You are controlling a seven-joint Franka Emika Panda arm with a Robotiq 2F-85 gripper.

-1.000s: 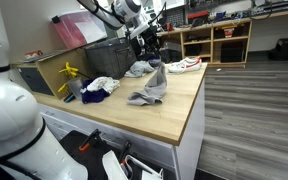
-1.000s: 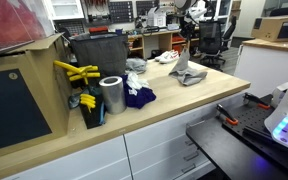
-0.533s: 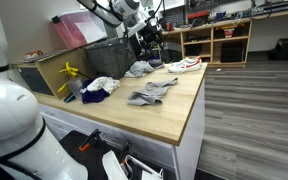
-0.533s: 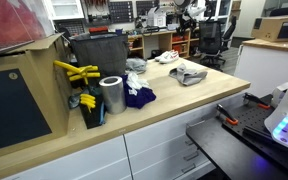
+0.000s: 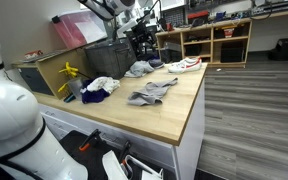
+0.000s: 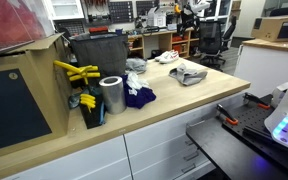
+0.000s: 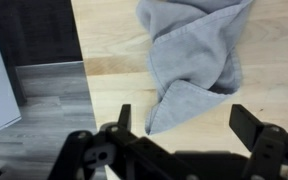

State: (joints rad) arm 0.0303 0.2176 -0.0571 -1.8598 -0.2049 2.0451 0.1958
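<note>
A crumpled grey cloth (image 5: 151, 93) (image 6: 189, 73) lies flat on the wooden tabletop (image 5: 174, 115), apart from the gripper. In the wrist view the same cloth (image 7: 199, 50) lies below my gripper (image 7: 187, 125), and its lower corner points into the gap between the two black fingers (image 7: 124, 118). The jaws stand wide apart with nothing between them. In both exterior views the gripper (image 5: 146, 20) (image 6: 191, 9) hangs well above the cloth, hard to make out against the dark shelving.
A white shoe (image 5: 187, 64) (image 6: 166, 57) and a pale cloth (image 5: 139, 69) lie behind the grey one. A blue and white cloth pile (image 5: 99, 88) (image 6: 136, 95), a metal can (image 6: 111, 95), yellow tools (image 6: 74, 72) and a black bin (image 6: 96, 55) stand further along. The table edge (image 7: 79, 70) drops to the floor.
The grey cloth, held up off the table a second ago, has fallen flat onto it. The jaws have opened wide and the gripper has risen.
</note>
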